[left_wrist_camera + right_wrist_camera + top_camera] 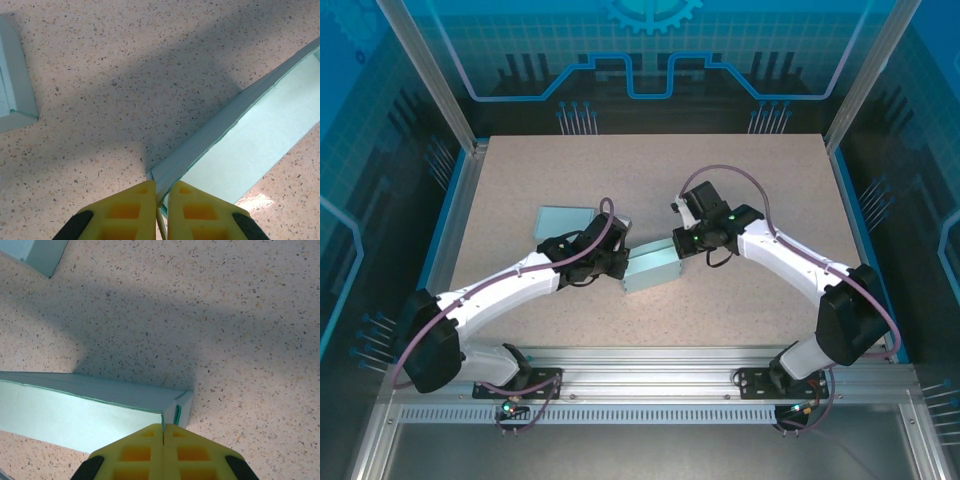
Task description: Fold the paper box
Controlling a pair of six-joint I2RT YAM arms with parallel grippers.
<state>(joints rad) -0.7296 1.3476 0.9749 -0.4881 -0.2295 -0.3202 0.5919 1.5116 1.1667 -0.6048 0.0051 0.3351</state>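
Sitting near the middle of the top view, the paper box (652, 268) is a pale teal oblong on the speckled surface (760, 180), tilted so that its right end lies a little higher in the frame than its left. The left tool (620, 262) meets the box at its left end and the right tool (682, 243) at its right end, so the box lies between the two.

From the left wrist, the paper box (250, 145) runs from bottom centre up to the right edge. The left tool (161, 192) has its yellow fingers (125, 210) closing on the thin upright wall at the near corner, with a sliver of paper showing between them.

From the right wrist, the paper box (75, 410) stretches from the left edge to bottom centre. The right tool (164, 432) has its yellow fingers (200, 450) pressed together to a hairline seam, and the box's corner edge runs into that seam, so it is clamped on the paper wall.

A second teal piece (565, 222) lies flat on the surface to the upper left of the box, apart from it and near the left tool's wrist. Both white arms reach in from the bottom corners of the top view.
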